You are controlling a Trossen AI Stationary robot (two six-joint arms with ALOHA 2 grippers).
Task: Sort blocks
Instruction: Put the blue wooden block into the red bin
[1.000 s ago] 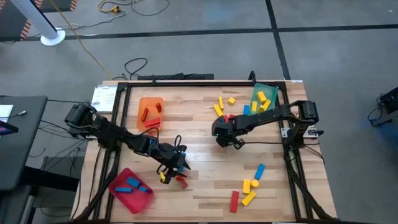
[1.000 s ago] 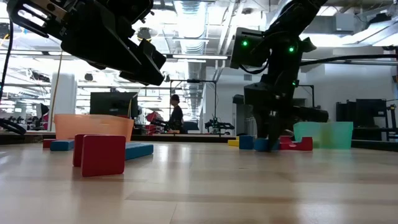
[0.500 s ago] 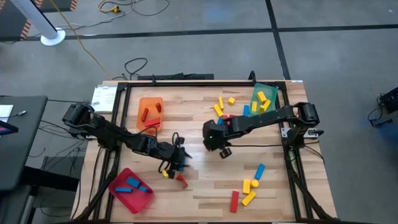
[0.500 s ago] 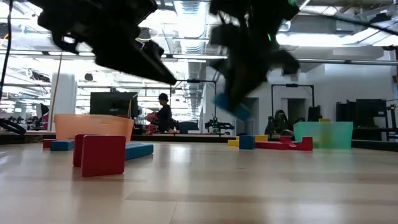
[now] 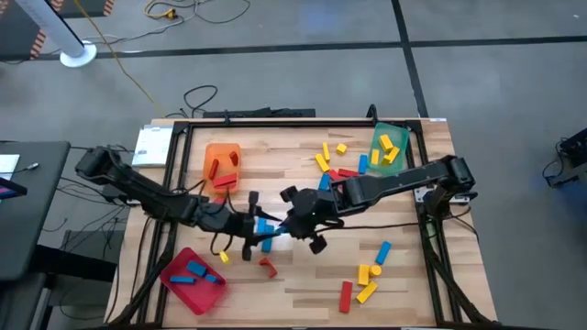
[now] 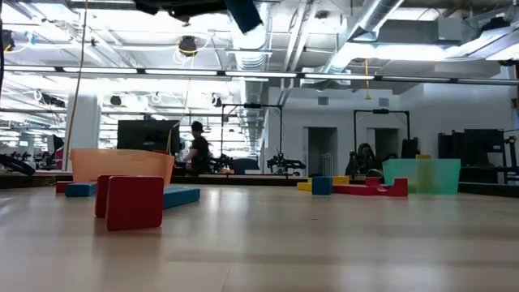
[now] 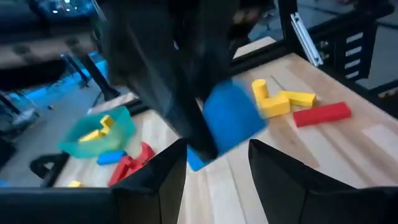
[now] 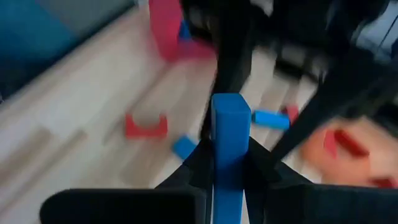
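My right gripper (image 8: 230,158) is shut on a blue block (image 5: 266,226) above the middle of the table. My left gripper (image 7: 217,168) is open and faces it from the table's left. The blue block (image 7: 230,118) stands just ahead of the gap between the left fingers, and I see no touch. In the low view the block (image 6: 243,12) and dark gripper parts show, at the top edge. Loose red, blue and yellow blocks lie flat at the far right (image 5: 335,160) and near right (image 5: 367,275). My right gripper pinches the blue block's two long sides (image 8: 230,180) between its two fingers. The fingers come from the table's right, slanting down. The block sticks out ahead of the fingertips, toward the left gripper, and is lifted clear of the table.
An orange tray (image 5: 221,165) holds red blocks at the far left. A red tray (image 5: 193,280) with blue blocks sits at the near left, and a green tray (image 5: 390,147) with yellow blocks at the far right. Blue blocks and a red block (image 5: 266,267) lie under the grippers.
My right gripper has lifted the blue block off the table by the far-right cluster and carried it up and toward the table's left, to the left gripper. My left gripper has risen from the table and tipped up toward level, facing the block.
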